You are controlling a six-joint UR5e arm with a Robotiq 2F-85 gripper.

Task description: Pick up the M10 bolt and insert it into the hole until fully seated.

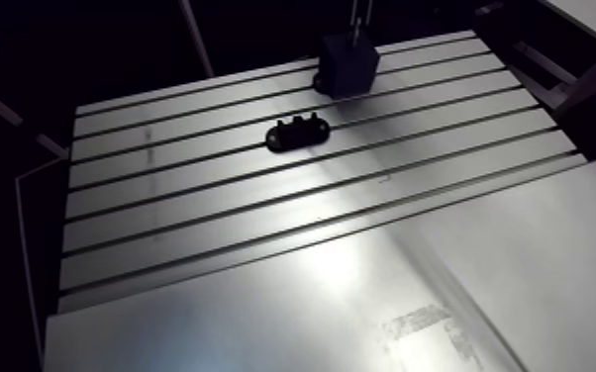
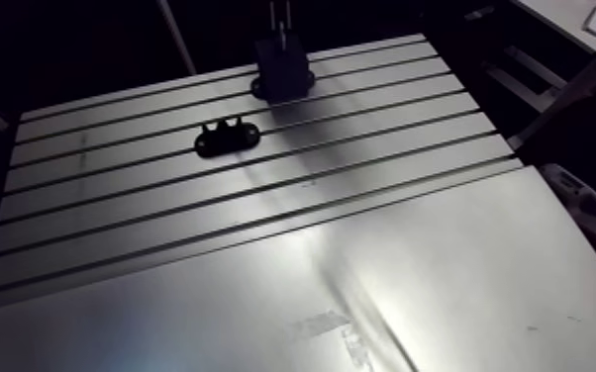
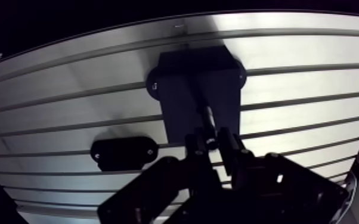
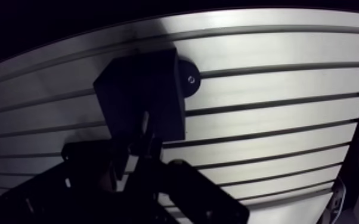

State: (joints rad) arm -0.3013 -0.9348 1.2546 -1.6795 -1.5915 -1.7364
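Nipped between the near-closed fingers of the gripper [image 3: 215, 142]: the M10 bolt [image 3: 209, 122], poised over the black block [image 3: 179, 77] at the far edge of the slotted table [image 3: 307, 47]. Probably stiff, smooth steel, hefty for its size; best held firmly by the upper shank

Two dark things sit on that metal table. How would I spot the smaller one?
On the slotted aluminium table, look toward the far edge, where a tall black block stands. The small black holder lies apart from it, nearer the middle: low, oval, with little bumps on top, not boxy.
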